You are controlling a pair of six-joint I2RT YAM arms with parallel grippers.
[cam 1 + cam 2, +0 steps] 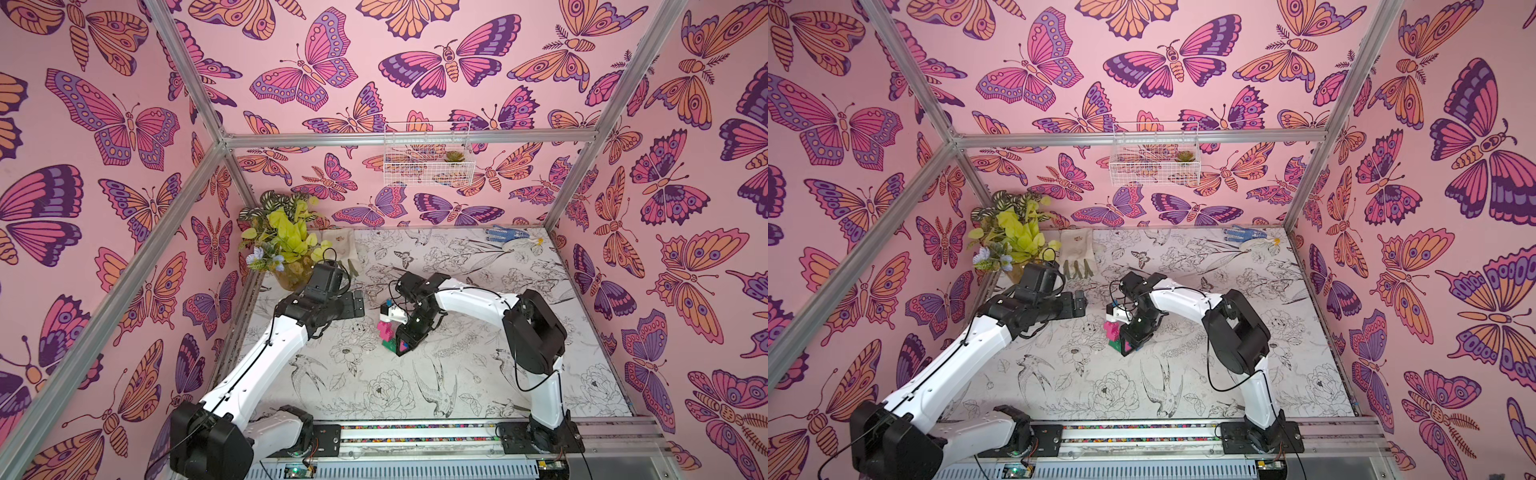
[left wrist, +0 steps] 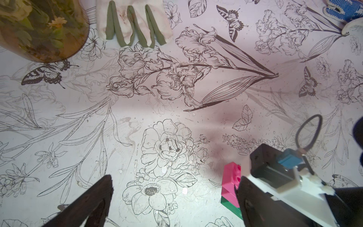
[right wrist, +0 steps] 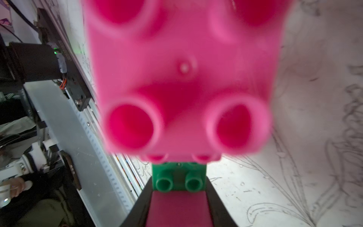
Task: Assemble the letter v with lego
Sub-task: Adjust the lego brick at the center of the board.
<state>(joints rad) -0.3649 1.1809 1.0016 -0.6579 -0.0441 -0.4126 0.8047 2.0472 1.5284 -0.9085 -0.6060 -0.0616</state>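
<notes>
The right gripper is clamped tight on the letter v, out in the middle of the table. In its wrist view the jaws pinch just one pink brick at the near end, with the green brick and more pink stacked beyond it toward the lens. That is what would worry me: the whole stack hangs off a single pinched brick, so any sideways shove could lever the studs apart or twist the piece out of the jaws. The left gripper stands spread wide with nothing in it. One of its fingers sits just beside the pink bricks and the other arm's wrist camera (too close for my comfort), so swinging toward them from there could clip either. I cannot tell whether the green base rests on the table, so pressing down on it blind might tip the lot over.
</notes>
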